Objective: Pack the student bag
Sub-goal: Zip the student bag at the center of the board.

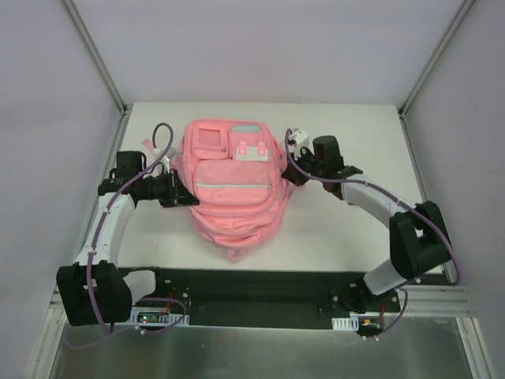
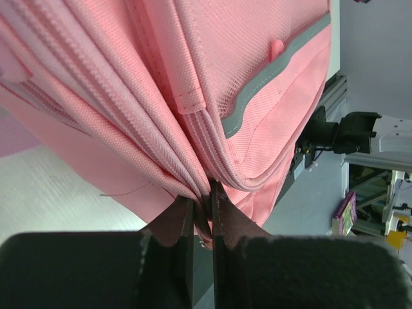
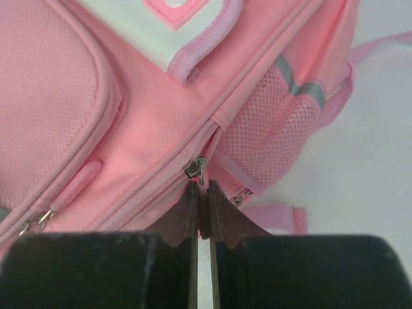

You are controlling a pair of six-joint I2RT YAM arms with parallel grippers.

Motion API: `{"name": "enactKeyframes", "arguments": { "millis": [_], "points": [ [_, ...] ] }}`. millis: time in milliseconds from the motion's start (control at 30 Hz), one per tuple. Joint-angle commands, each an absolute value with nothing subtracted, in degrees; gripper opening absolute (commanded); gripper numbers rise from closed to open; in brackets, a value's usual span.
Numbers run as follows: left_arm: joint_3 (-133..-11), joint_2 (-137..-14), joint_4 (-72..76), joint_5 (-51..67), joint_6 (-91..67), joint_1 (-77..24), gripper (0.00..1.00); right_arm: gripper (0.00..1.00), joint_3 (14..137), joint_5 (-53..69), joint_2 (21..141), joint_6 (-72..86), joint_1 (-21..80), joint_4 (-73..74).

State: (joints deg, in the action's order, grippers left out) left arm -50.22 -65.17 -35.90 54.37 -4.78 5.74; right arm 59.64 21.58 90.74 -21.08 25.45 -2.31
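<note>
White desk [image 1: 339,229] carries the student bag [image 1: 230,185] at its middle, between both arms. Left tool [image 2: 203,201] is clamped on bunched side fabric; right tool [image 3: 201,193] is pinched on a zip pull [image 3: 196,168]. Soft and floppy, it likely handles best by seams and pulls.

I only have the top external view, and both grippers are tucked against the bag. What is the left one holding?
Observer: The left gripper is shut on a gathered fold of the student bag, pink fabric at its side.
Operator: And the right one?
Observer: The right gripper is shut, with a metal zip pull right at its fingertips; it looks pinched on that pull.
Operator: What is next to that zip?
Observer: A mesh side pocket with a grey strip, just to its right in the right wrist view.
</note>
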Motion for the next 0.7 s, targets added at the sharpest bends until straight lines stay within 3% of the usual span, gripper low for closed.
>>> {"name": "enactKeyframes", "arguments": {
  "millis": [0, 133, 300, 367, 433, 567, 667],
  "points": [
    [-52.6, -63.4, -40.2, 61.1, 0.6, 6.7, 0.0, 0.0, 51.0, 17.2, 75.6, -27.5, 25.1, -11.4],
    [-56.6, -61.1, -44.5, 60.7, 1.9, 0.2, 0.0, 0.01, 48.6, 12.1, 75.8, -37.6, 22.9, -24.6],
    [-55.6, -61.4, -46.6, 64.0, 4.6, -3.6, 0.0, 0.0, 79.3, 31.4, 102.7, -29.5, 11.4, -4.6],
    [-55.1, -61.1, -46.7, 61.9, 5.2, -5.1, 0.0, 0.01, 86.3, 31.5, 108.8, -29.2, 11.3, -0.7],
    [-54.9, -59.9, -46.8, 61.3, 5.2, -5.4, 0.0, 0.01, 85.4, 31.3, 108.7, -31.5, 11.7, 1.0],
    [-55.2, -60.6, -46.4, 61.4, 5.4, -5.4, 0.0, 0.01, 73.1, 30.8, 99.1, -30.2, 12.3, -11.6],
    [-56.1, -62.1, -46.2, 61.4, 5.5, -5.4, 0.0, 0.0, 65.8, 31.4, 92.2, -28.9, 12.6, -10.8]
  ]
}}
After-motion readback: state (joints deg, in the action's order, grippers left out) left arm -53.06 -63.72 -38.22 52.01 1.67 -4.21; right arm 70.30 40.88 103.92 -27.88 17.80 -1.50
